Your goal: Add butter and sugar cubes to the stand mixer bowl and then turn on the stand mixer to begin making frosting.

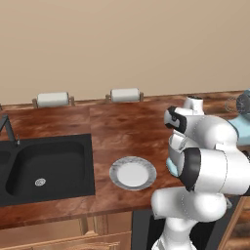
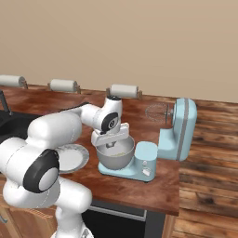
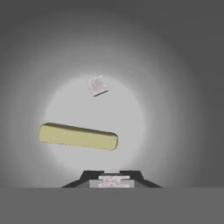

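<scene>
My gripper (image 3: 112, 176) points straight down into the grey stand mixer bowl (image 3: 183, 87) and is shut on a small white sugar cube (image 3: 112, 180) pinched between its tips. On the bowl's floor lie the pale yellow butter (image 3: 78, 136) and another sugar cube (image 3: 97, 85). From the right base view, the gripper (image 2: 110, 143) hangs just over the bowl (image 2: 114, 161), which sits on the base of the light blue stand mixer (image 2: 183, 123). The mixer's head is tilted back.
A grey-rimmed white plate (image 1: 133, 173) lies left of the mixer near the counter's front edge. A black sink (image 1: 49, 166) takes up the left. Three paper towel rolls (image 1: 52, 99) (image 1: 125, 94) stand along the wall. The whisk (image 2: 157, 113) juts from the raised head.
</scene>
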